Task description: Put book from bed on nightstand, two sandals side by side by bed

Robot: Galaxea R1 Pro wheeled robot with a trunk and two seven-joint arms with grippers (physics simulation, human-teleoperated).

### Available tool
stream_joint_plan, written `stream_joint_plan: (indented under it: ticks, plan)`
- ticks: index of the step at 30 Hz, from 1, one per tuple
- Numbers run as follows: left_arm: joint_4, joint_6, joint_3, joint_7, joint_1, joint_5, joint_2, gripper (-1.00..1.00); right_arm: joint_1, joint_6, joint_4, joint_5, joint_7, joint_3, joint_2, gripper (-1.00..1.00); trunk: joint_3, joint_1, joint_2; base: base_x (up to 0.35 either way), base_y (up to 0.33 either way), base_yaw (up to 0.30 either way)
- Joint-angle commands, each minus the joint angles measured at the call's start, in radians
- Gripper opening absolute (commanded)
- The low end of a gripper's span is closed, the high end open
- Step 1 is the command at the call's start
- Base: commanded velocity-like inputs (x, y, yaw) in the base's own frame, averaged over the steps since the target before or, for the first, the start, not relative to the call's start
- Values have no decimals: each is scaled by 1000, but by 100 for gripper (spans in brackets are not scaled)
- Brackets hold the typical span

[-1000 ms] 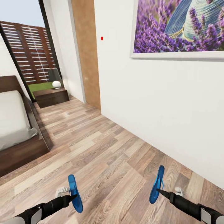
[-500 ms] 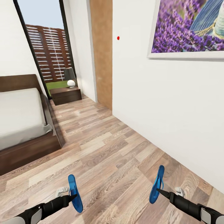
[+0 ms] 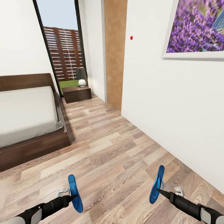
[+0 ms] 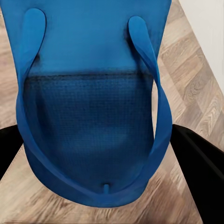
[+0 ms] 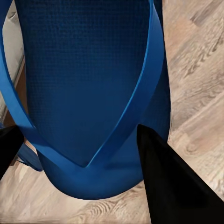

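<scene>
Blue sandals against pale wood and white walls

We see two bright blue sandals (image 3: 75, 193) (image 3: 156, 184) with dotted soles, black grippers (image 3: 72, 196) (image 3: 159, 190), a pale grey bed (image 3: 26, 109) in a dark brown frame, a dark brown nightstand (image 3: 77, 93), streaky wood-plank floor (image 3: 115, 155) and a purple lavender picture (image 3: 199, 28).

Both arms end in slim black tapering forearms, each with a pale grey or white cuff section near the frame's bottom corners. The left gripper (image 3: 73, 196) and right gripper (image 3: 158, 190) have matte black, pointed fingers (image 5: 168, 182) (broad and wedge-shaped up close), with no markings apparent.
</scene>
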Motion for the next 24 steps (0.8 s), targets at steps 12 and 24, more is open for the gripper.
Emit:
stream_joint_plan:
  ticks: [12,24]
  plan:
    - [1,-5,-7,-1,-1,6,-8,-100,-1,12,2,-12,3,6,0,-100,-1,0,0,0,0,283]
    - [1,-6,-7,-1,6,6,-14,-100,-1,12,2,-12,3,6,0,-100,-1,0,0,0,0,275]
